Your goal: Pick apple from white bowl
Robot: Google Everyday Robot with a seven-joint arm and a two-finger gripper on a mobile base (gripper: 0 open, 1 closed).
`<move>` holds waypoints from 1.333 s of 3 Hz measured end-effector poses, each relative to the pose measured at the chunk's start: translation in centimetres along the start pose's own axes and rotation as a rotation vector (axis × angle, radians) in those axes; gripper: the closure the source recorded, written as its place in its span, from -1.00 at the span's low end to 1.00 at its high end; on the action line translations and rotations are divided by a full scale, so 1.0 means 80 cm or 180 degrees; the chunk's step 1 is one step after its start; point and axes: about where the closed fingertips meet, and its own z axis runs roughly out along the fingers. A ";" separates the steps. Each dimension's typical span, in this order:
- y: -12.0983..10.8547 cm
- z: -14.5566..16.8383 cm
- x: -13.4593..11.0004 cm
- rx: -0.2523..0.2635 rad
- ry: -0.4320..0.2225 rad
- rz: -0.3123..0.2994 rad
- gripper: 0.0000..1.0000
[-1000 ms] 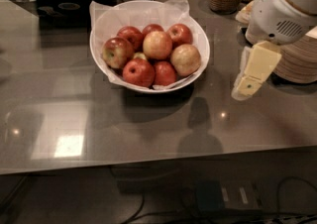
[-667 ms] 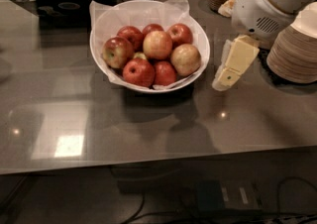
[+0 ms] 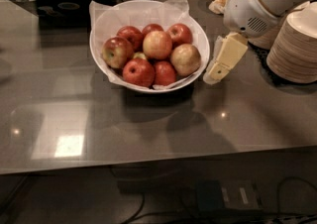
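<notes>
Camera view: pale yellow-orange apple (image 3: 157,44) atop white bowl (image 3: 204,34) pile; gripper (image 3: 216,73) beside rim, jaws' state unclear.

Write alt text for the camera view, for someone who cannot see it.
A paper-lined white bowl holds a pale yellow-orange apple at its centre among redder apples, on a grey counter. The robot's pincer hangs just right of the bowl, with a stack of paper plates farther right.
</notes>
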 end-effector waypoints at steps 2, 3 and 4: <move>-0.001 0.028 -0.033 -0.0006 -0.0130 -0.0177 -0.90; -0.003 0.040 -0.050 -0.0032 -0.0210 -0.0248 -0.78; -0.006 0.050 -0.063 -0.0042 -0.0297 -0.0353 -0.52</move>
